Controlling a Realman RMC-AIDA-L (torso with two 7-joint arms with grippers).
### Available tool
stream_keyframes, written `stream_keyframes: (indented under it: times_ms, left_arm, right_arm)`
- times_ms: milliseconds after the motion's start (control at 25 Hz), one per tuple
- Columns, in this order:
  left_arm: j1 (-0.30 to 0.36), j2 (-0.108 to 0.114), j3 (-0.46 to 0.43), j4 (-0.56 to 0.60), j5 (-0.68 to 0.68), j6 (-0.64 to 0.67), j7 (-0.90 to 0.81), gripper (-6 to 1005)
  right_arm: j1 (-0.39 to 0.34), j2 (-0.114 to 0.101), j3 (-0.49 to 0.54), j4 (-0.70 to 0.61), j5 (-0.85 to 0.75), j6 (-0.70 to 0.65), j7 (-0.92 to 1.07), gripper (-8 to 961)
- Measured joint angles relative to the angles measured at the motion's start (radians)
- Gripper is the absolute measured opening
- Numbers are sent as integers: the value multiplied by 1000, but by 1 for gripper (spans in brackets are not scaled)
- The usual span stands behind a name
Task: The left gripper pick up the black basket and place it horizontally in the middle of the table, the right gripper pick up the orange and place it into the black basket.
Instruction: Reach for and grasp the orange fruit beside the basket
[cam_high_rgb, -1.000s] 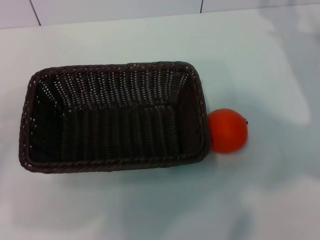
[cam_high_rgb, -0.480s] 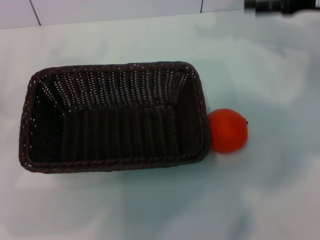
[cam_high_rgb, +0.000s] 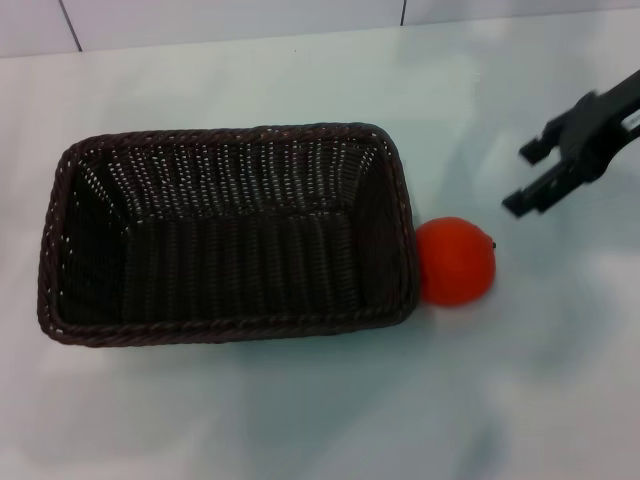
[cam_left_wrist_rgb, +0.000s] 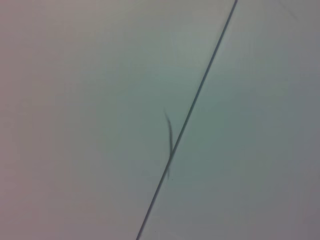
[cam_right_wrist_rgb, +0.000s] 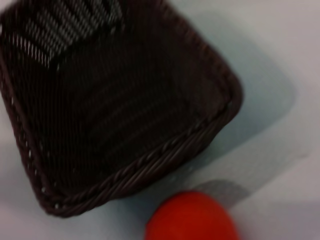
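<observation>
The black basket (cam_high_rgb: 225, 232) lies lengthwise across the middle of the pale table (cam_high_rgb: 300, 410), empty. The orange (cam_high_rgb: 455, 260) sits on the table touching the basket's right end. My right gripper (cam_high_rgb: 528, 180) is open, hovering above the table up and to the right of the orange, apart from it. The right wrist view shows the basket (cam_right_wrist_rgb: 110, 100) and the orange (cam_right_wrist_rgb: 192, 217) beside its corner. The left gripper is out of view; the left wrist view shows only a pale surface with a thin dark seam (cam_left_wrist_rgb: 190, 115).
A tiled wall edge (cam_high_rgb: 230, 20) runs along the far side of the table. Bare table surface lies in front of the basket and to the right of the orange.
The right gripper has come into the head view from the upper right and moved down toward the orange. Basket and orange have not moved.
</observation>
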Motion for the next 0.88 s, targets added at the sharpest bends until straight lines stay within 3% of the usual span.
stream_keyframes:
  times_ms: [240,800,880]
  left_arm:
    - [-7,-1,2,-19,-2,0,2,890]
    - [-3,-1,2,-37,-1,-6,0,891]
    - [-3,-1,1,-37,1,-8,-1,891]
  right_arm:
    - [24,57,-111,11,-19,24,16,934]
    - [60,97,-193,182,-64,170,9,920]
    - [60,104,-195,181,-62,175,6,856]
